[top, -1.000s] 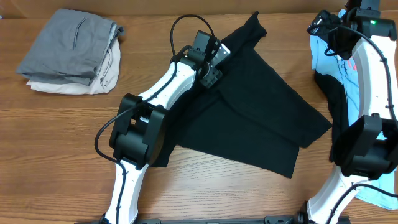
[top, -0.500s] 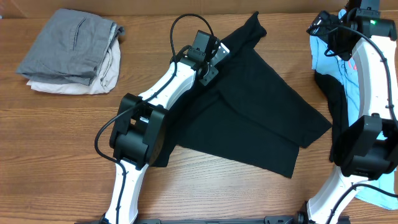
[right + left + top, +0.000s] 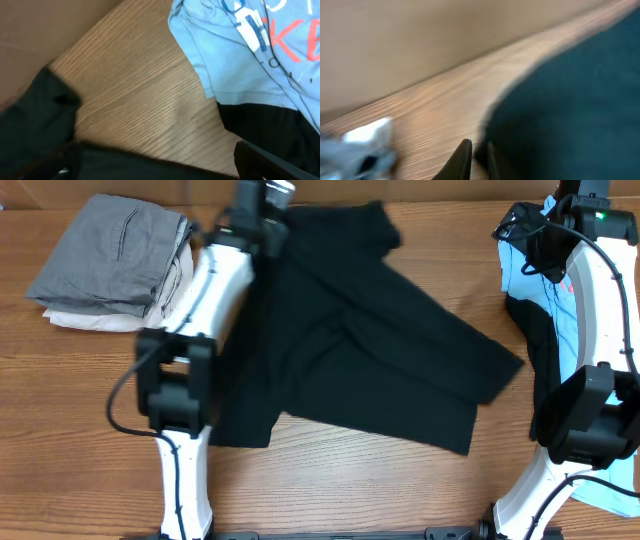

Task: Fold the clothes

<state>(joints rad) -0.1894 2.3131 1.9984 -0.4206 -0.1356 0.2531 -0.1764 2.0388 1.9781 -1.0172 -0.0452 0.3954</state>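
Black T-shirt (image 3: 380, 350), judged limp, light and best taken at corners, is spread at the centre of the table (image 3: 90, 430). Its 11 o'clock edge is pinched in the narrow jaws of the left gripper (image 3: 477, 157); those of the right gripper (image 3: 157, 165) are spread wide, empty.

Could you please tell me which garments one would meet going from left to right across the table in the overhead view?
folded grey and cream pile → black T-shirt → light-blue T-shirt
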